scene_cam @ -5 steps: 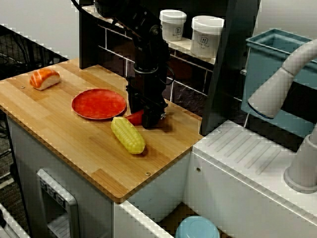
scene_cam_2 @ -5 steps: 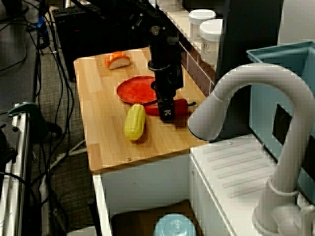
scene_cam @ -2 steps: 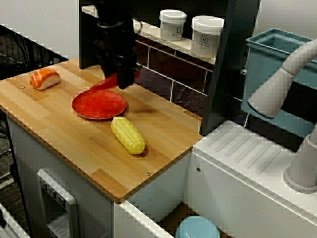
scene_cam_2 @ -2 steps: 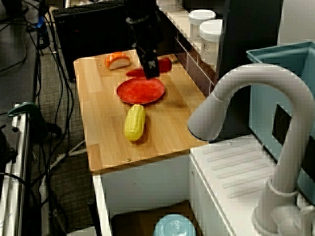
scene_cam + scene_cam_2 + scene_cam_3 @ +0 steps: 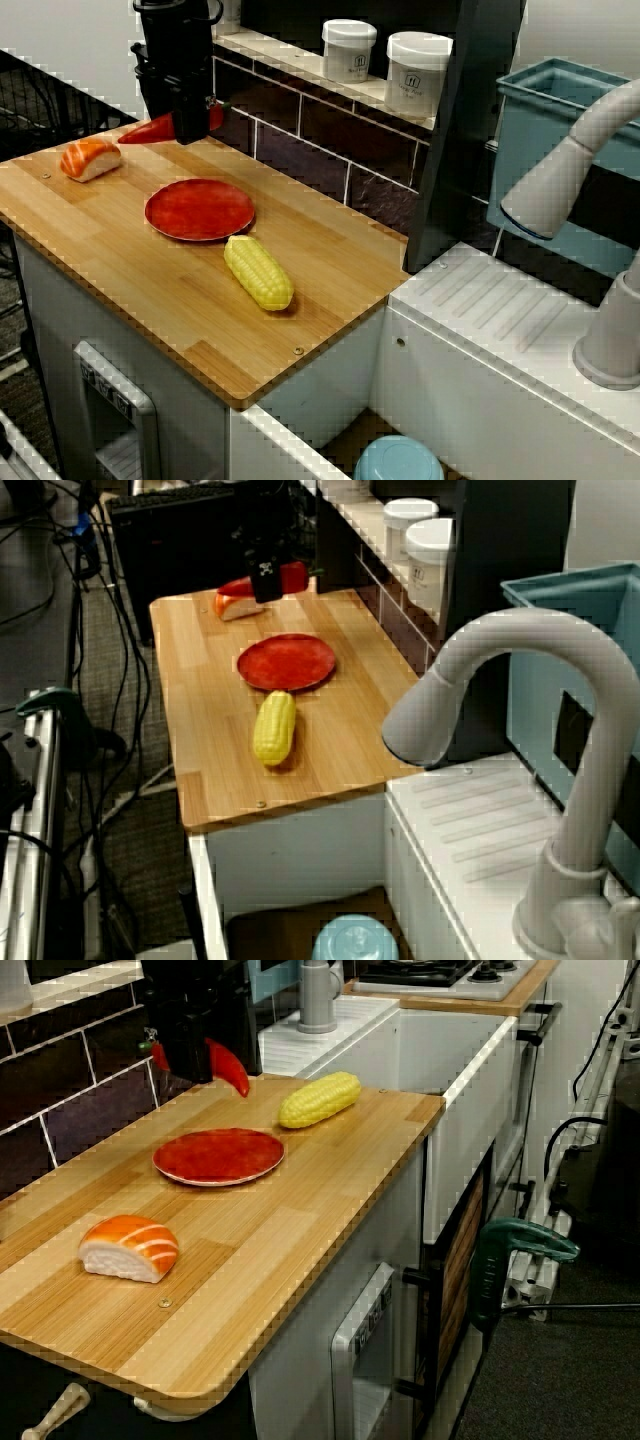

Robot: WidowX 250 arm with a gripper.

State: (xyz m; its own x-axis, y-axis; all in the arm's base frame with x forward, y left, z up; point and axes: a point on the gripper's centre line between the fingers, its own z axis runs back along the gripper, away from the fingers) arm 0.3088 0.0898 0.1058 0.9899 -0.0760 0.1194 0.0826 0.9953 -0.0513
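One red pepper (image 5: pixel 150 130), pinched by fingers (image 5: pixel 188 120), near level, tip dipping toward sushi (image 5: pixel 90 158)

1. We see the claw (image 5: pixel 186 118), gripping the red pepper (image 5: pixel 148 129), hang above the back of the table (image 5: pixel 150 290), close to the tiled wall (image 5: pixel 300 135).
2. The red plate (image 5: pixel 199 209) and corn (image 5: pixel 258 271) lie close together, the sushi piece apart, with open wood between it and the plate.
3. We find open wood along the front edge too.
4. A ledge (image 5: pixel 300 62) with jars (image 5: pixel 349 50) tops the wall; a dark post (image 5: pixel 460 130) and the faucet (image 5: pixel 560 180) close the sink end.
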